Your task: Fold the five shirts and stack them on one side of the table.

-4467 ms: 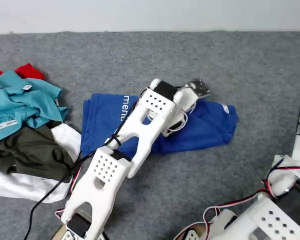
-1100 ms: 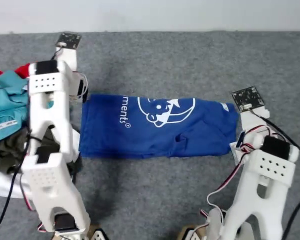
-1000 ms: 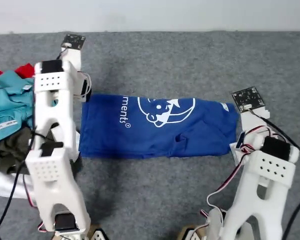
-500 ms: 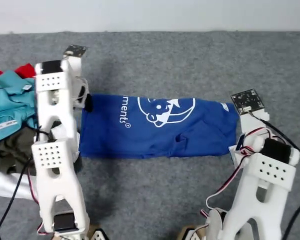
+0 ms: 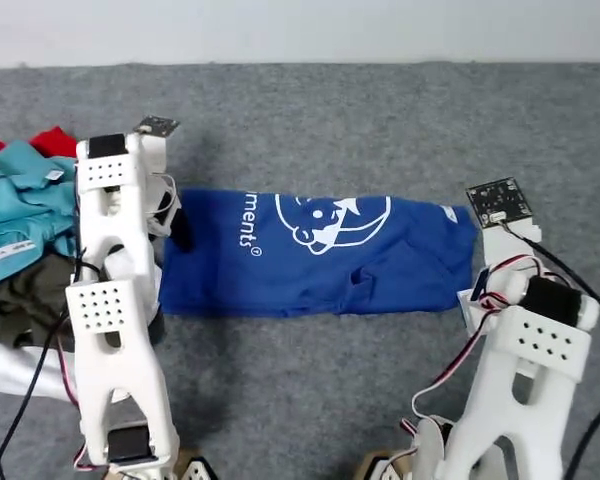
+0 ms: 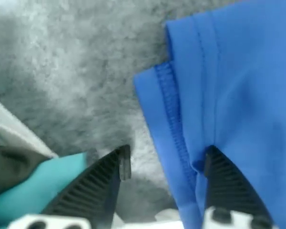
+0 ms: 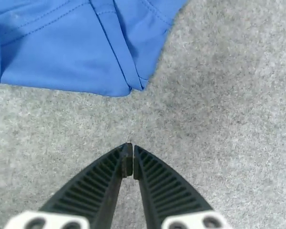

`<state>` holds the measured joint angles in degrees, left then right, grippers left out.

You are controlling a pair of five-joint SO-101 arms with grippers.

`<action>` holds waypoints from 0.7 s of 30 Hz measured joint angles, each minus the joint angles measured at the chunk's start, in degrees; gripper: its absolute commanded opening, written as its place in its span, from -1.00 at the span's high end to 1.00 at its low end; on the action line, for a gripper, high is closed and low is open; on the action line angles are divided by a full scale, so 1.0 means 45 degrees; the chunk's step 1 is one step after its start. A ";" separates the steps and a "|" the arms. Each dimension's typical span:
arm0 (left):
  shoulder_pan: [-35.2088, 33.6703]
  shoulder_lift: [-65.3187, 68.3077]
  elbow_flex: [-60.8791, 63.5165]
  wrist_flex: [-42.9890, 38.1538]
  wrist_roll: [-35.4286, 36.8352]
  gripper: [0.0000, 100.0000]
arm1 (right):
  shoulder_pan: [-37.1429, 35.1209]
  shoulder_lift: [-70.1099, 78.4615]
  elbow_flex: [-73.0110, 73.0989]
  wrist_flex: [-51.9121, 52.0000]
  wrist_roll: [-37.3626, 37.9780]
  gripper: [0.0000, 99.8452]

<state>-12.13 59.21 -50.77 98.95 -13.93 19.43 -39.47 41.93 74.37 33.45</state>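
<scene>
Left pincer (image 6: 168, 160) is spread wide open right at the end of the blue shirt (image 5: 320, 255) on its own side. One finger (image 6: 102, 183) is over the bare grey bench (image 5: 380, 120), the other is over the blue fabric, and the stitched hem sits in the gap between them. Nothing is gripped, and honestly I can't tell if the tips are pressing on the cloth or just above it. Right pincer (image 7: 130, 157) is clenched tight on nothing, tips together, over bare bench just beside the corner of the shirt's opposite end and not touching it. The blue shirt itself lies flat in the middle of the bench as a long folded band running from one arm across to the other, white print facing up, with some wrinkles toward the near edge. The left arm (image 5: 115, 300) stands right at that shirt's end, and on its outer side the other four are dumped in a crumpled, unfolded heap. The teal shirt (image 5: 30, 200) is on top, the red shirt (image 5: 55, 143) pokes out at the far side, the olive shirt (image 5: 40, 300) is nearer, and the white shirt (image 5: 20, 365) is underneath, spreading toward the near edge. In the left wrist view a bit of teal shows just beside the finger that's over the bench.
</scene>
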 measured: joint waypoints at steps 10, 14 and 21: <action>0.0860 0.0293 -0.0078 0.0156 0.0488 0.95 | 0.0000 0.0000 0.0000 0.0000 0.0000 0.98; 0.1231 0.0293 0.0098 0.0176 0.0488 0.97 | 0.0000 0.0000 0.0000 0.0000 0.0000 0.98; 0.1446 0.0059 0.0352 0.0176 0.0527 0.97 | 0.0274 0.0000 0.0000 0.0000 0.0000 0.98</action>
<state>-5.63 59.47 -49.19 99.74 -11.56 20.66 -39.47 41.93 74.37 33.45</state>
